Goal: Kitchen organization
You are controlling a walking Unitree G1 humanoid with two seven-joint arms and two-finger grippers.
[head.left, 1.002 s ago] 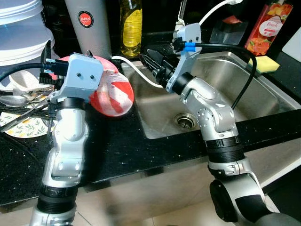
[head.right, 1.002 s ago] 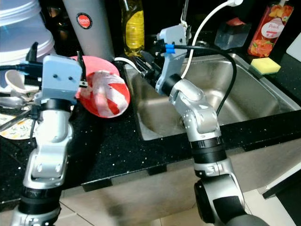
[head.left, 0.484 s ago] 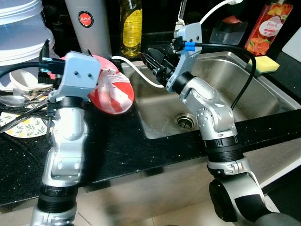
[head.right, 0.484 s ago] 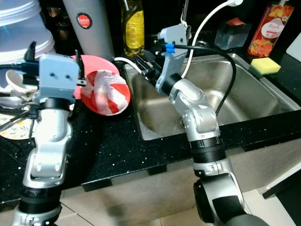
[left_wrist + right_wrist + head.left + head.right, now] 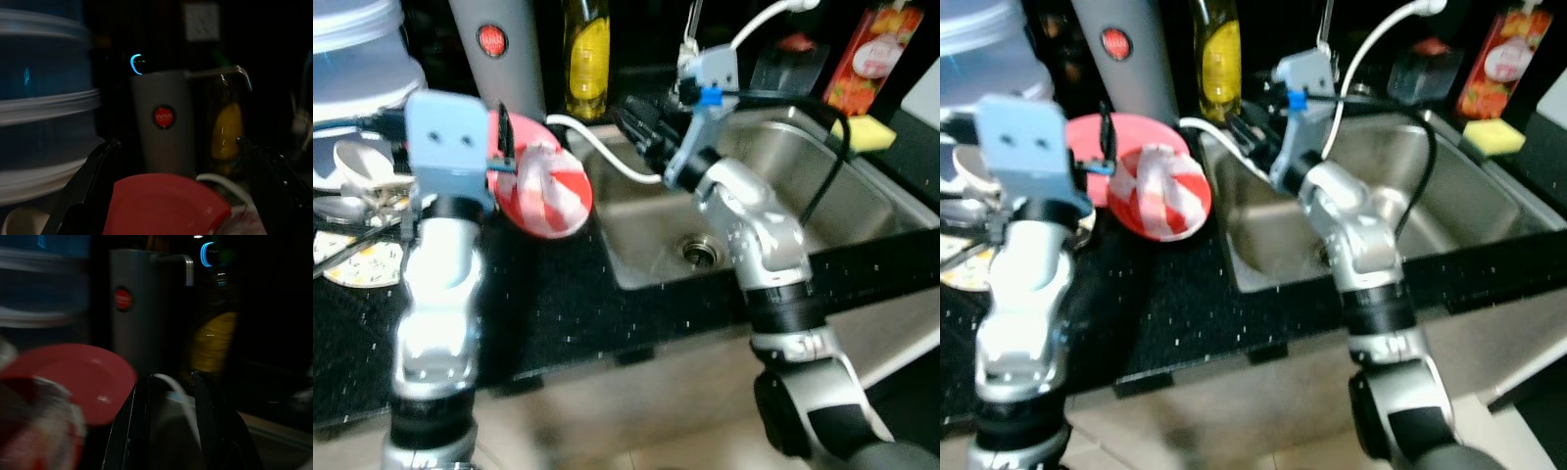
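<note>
A red plate (image 5: pixel 514 171) lies on the black counter (image 5: pixel 568 304) left of the sink, with a red-and-white striped bundle (image 5: pixel 558 186) on it. My left gripper (image 5: pixel 178 143) hovers just in front of the plate, aimed at the back wall. Its fingers (image 5: pixel 85 188) are spread wide with nothing between them. Over the sink's left rim my right gripper (image 5: pixel 641 122) points toward the yellow bottle and thermos at the back, its fingers (image 5: pixel 134 426) a little apart and empty. A white cable (image 5: pixel 607 152) runs past them.
Behind the plate stand a grey thermos (image 5: pixel 494 49) and a yellow oil bottle (image 5: pixel 585 49). Stacked white tubs (image 5: pixel 357 59), spoons and a patterned plate (image 5: pixel 352 264) crowd the left. The steel sink (image 5: pixel 803 186) has a drain (image 5: pixel 700 252); a yellow sponge (image 5: pixel 867 132) and red carton (image 5: pixel 867 54) sit at the right.
My left wrist has swung to the left, away from the striped bundle, and the picture is now blurred. The right arm has barely shifted.
</note>
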